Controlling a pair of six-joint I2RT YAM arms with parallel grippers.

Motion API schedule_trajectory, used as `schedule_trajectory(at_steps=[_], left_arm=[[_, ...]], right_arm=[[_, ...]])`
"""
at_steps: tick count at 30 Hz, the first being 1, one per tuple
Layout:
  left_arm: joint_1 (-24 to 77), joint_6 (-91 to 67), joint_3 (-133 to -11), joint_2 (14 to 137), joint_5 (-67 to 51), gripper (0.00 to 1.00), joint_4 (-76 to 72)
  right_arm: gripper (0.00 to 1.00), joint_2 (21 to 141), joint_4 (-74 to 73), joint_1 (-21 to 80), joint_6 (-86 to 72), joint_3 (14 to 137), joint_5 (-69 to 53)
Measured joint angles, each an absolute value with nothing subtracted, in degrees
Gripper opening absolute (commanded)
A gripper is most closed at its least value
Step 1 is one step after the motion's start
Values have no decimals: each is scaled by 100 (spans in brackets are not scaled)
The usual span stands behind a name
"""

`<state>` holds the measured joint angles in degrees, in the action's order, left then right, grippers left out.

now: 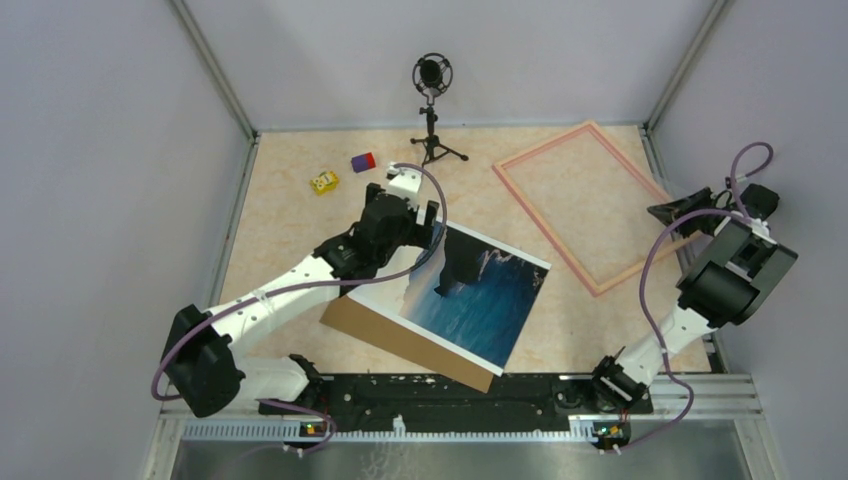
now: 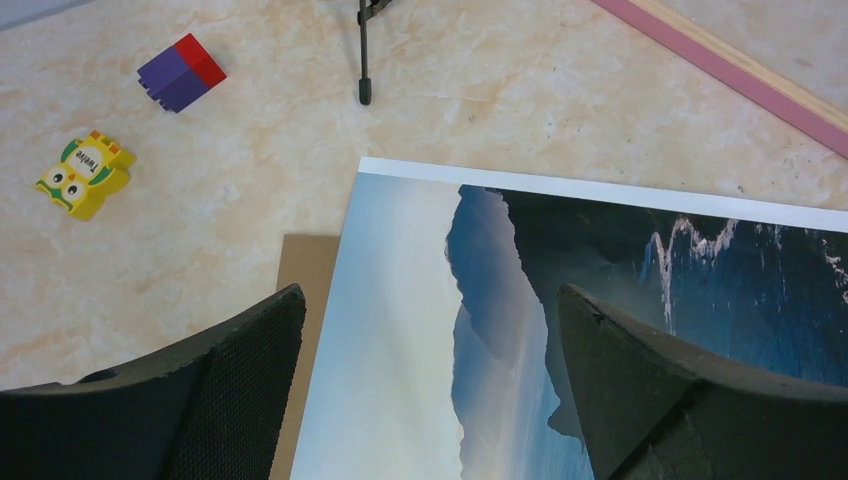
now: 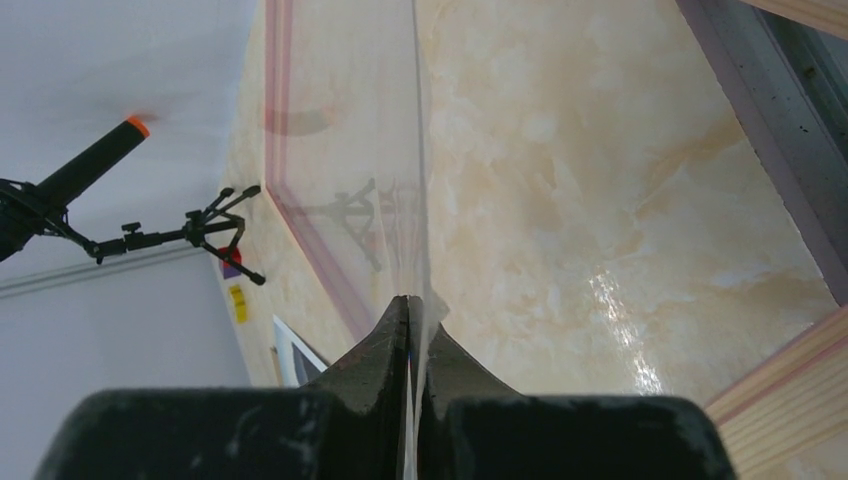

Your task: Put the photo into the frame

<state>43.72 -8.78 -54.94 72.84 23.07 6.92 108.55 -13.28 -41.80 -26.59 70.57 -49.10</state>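
My left gripper [image 2: 430, 300] hangs with its padded black fingers [image 2: 250, 370] spread as wide as they go, holding nothing. They straddle the pale-sky corner of the large rectangular paper print of a dark cliff over blue sea [image 1: 478, 295].

The print lies face up near the middle of the table, mostly on a plain brown backing board [image 1: 400, 338]. One corner of the board peeks out past the print's left edge, and the print's far end runs beyond the board.

I judge the print light, thin and floppy, easy to crease and probably slick on its face. It gives no purchase from straight above, so I would take it by the white border where it overhangs the board, one finger beneath.

My right gripper [image 3: 415, 305] is pressed together on what looks like a thin clear sheet [image 3: 412, 150], seen edge-on and catching reflections. It sits by the right rail of the large pink wooden picture frame [image 1: 545, 145], which lies flat at the far right, its left rail close to the print's corner.

Beyond my left fingers, on the beige marbled table [image 1: 300, 200], sit a yellow owl block [image 2: 85, 172], a purple and red block [image 2: 182, 72] and a black microphone on a tripod [image 1: 431, 75].
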Motion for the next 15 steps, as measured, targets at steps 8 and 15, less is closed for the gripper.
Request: schedule_trajectory(at_steps=[8, 15], left_arm=[[4515, -764, -5494, 7286, 2414, 99, 690], [4543, -733, -5494, 7286, 2493, 99, 692]], right_arm=[[0, 10960, -1632, -4257, -2388, 7247, -5164], [33, 11002, -1247, -4261, -2602, 7135, -5308]])
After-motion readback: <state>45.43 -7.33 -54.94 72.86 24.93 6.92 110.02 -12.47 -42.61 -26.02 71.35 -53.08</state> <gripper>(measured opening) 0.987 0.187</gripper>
